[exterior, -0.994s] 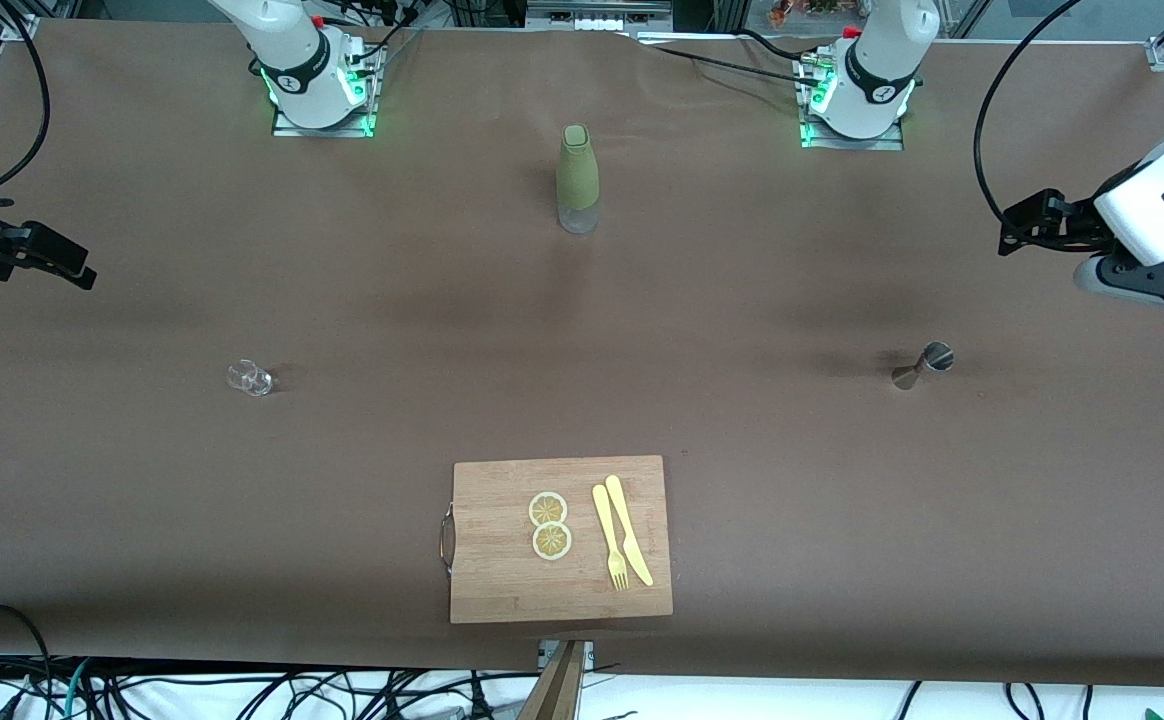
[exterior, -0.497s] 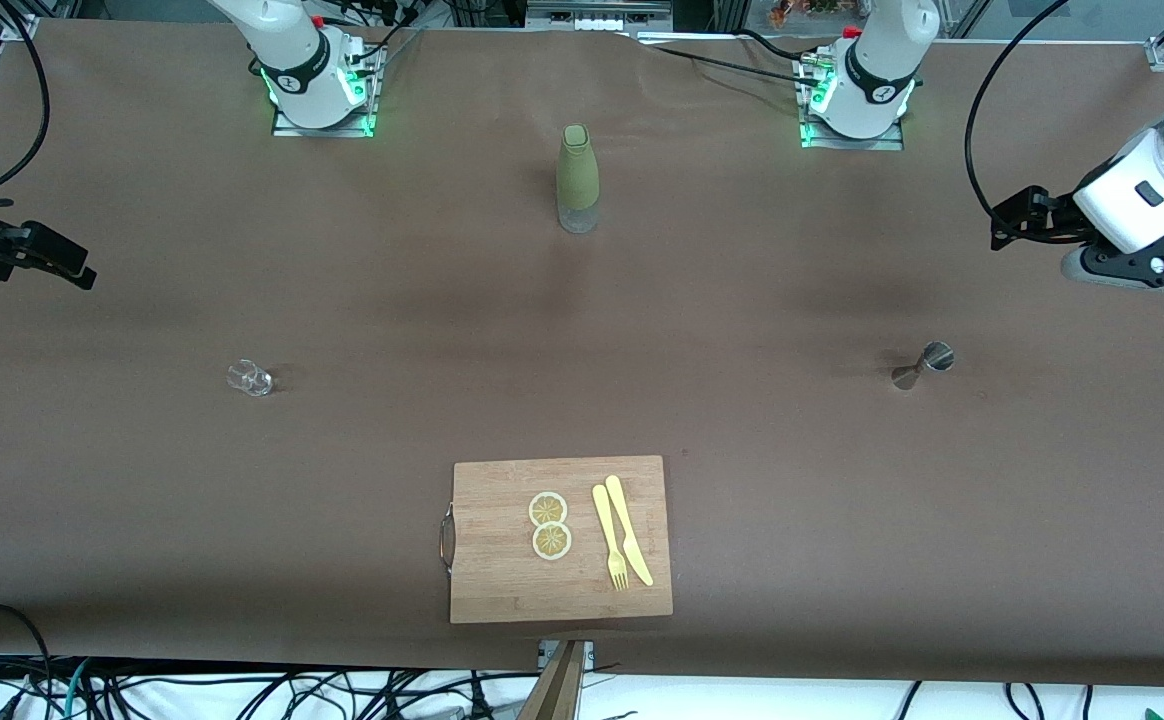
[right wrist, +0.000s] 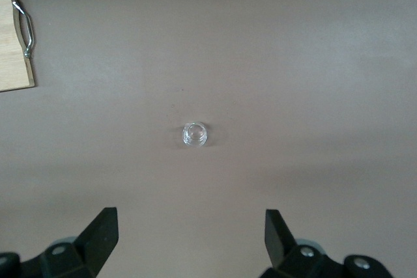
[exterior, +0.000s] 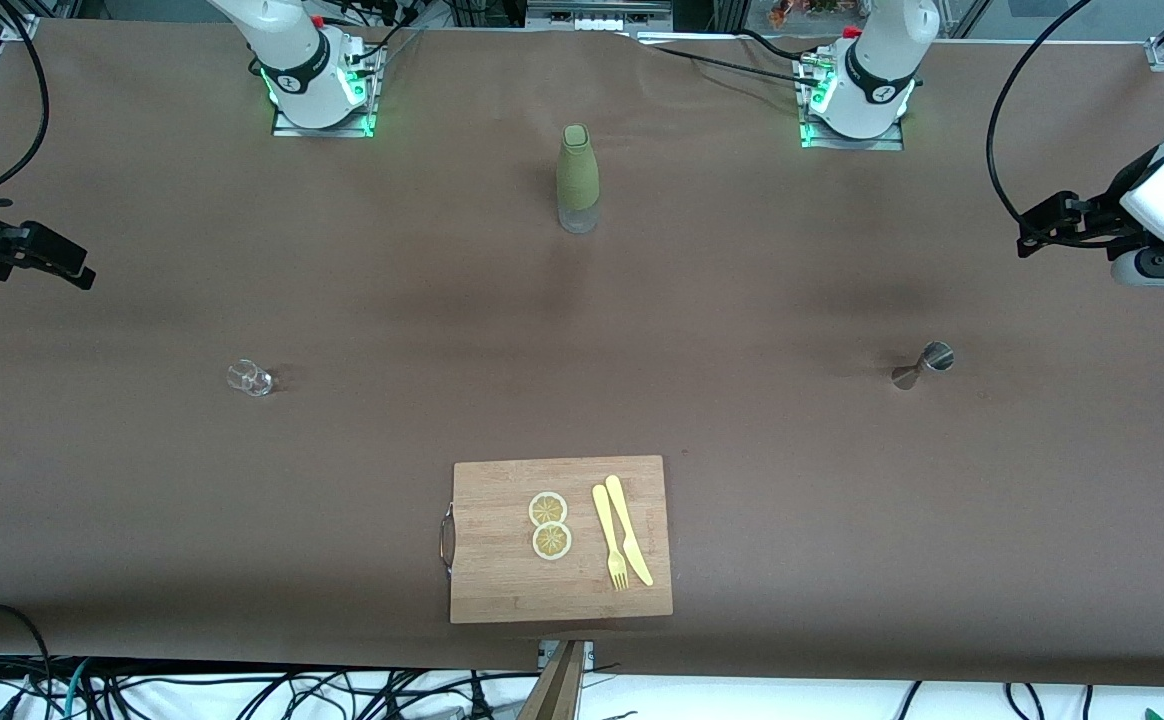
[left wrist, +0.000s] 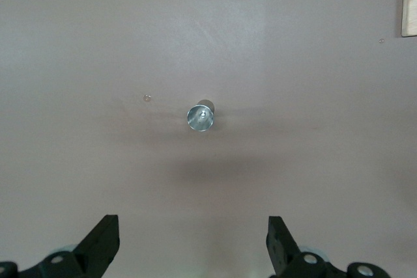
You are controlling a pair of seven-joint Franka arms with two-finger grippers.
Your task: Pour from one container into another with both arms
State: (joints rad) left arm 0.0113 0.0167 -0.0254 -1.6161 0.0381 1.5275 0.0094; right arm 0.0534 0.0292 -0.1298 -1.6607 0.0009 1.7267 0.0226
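Table [exterior: 142, 480]: brown, with both arm bases along one long edge.
Left gripper [exterior: 1037, 232]: up in the air over the left arm's end of the table, fingers [left wrist: 103, 242] spread wide apart, holding nothing.
Right gripper [exterior: 67, 268]: up in the air over the right arm's end of the table, fingers [right wrist: 103, 231] wide apart, empty.
Metal measuring cup [exterior: 923, 364]: stands upright on the table toward the left arm's end; the left wrist view looks straight down into it.
Small clear glass [exterior: 249, 378]: stands on the table toward the right arm's end, below the right wrist camera.
Green bottle [exterior: 577, 178]: upright, mid-table, between the two bases.
Wooden cutting board [exterior: 502, 590]: nearest the front camera, carrying two lemon slices [exterior: 549, 525] with a yellow fork [exterior: 608, 535] and yellow knife [exterior: 628, 528] just beside them.
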